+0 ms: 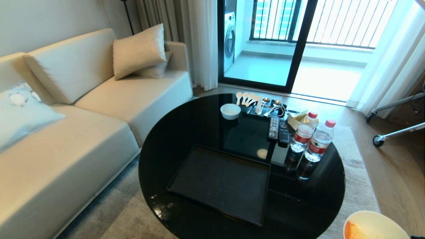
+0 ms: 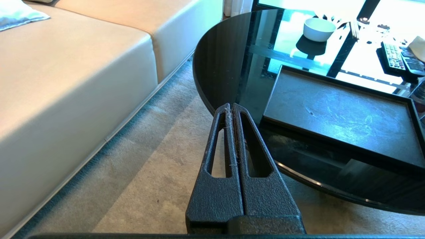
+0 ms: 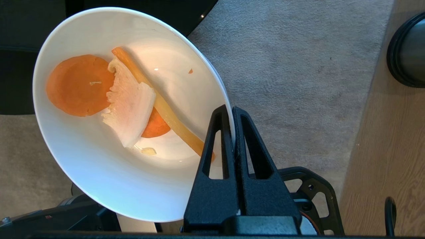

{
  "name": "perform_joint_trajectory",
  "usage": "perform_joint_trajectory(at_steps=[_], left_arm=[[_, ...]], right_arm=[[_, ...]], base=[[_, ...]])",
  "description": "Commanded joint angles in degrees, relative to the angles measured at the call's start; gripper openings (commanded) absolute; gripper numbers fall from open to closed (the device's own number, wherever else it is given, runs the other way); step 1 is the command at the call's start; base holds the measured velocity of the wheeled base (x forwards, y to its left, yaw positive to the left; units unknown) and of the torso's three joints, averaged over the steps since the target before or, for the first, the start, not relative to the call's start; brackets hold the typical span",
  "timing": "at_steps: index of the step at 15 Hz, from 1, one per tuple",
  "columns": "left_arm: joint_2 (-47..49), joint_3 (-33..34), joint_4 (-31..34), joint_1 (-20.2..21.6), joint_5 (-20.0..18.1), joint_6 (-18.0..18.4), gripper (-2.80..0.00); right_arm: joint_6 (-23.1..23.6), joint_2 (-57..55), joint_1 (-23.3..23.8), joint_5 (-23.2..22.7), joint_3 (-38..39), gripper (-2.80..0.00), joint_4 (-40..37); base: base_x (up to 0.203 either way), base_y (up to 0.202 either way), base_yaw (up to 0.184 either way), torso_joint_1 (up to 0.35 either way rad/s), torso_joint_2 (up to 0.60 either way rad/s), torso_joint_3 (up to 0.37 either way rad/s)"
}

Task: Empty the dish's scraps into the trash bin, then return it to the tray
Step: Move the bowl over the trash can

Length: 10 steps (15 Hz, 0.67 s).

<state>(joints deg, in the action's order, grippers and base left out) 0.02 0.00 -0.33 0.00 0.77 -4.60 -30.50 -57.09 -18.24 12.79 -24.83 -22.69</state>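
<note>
Right wrist view: the right gripper (image 3: pixel 232 111) pinches the rim of the cream dish (image 3: pixel 99 172), carrot scraps (image 3: pixel 79 84) inside, above carpet. The trash bin (image 3: pixel 408 53) sits at two o'clock, apart. Left gripper (image 2: pixel 231 108) hangs closed, empty, near the black tray (image 2: pixel 332 109).

glossy dish (image 3: pixel 99 172), matte tray (image 1: pixel 220 182), glassy table (image 1: pixel 199 122)
</note>
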Motion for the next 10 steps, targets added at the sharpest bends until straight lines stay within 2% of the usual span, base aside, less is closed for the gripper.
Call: perform_joint_trajectory(at_steps=[1,10], left_arm=[[-0.02,0.00,-0.02,0.00,0.02,-0.06,-2.80],[-0.02,0.00,-0.02,0.00,0.02,-0.06,-2.80]], right_arm=[[-0.17,-1.43,-0.04,0.04,-0.39,-2.80,-0.08],[-0.26,-2.10,-0.31,0.31,-0.52,-2.80,1.15]], base=[[0.000,0.000,0.000,0.000,0.00,0.000],[0.000,0.000,0.000,0.000,0.00,0.000]])
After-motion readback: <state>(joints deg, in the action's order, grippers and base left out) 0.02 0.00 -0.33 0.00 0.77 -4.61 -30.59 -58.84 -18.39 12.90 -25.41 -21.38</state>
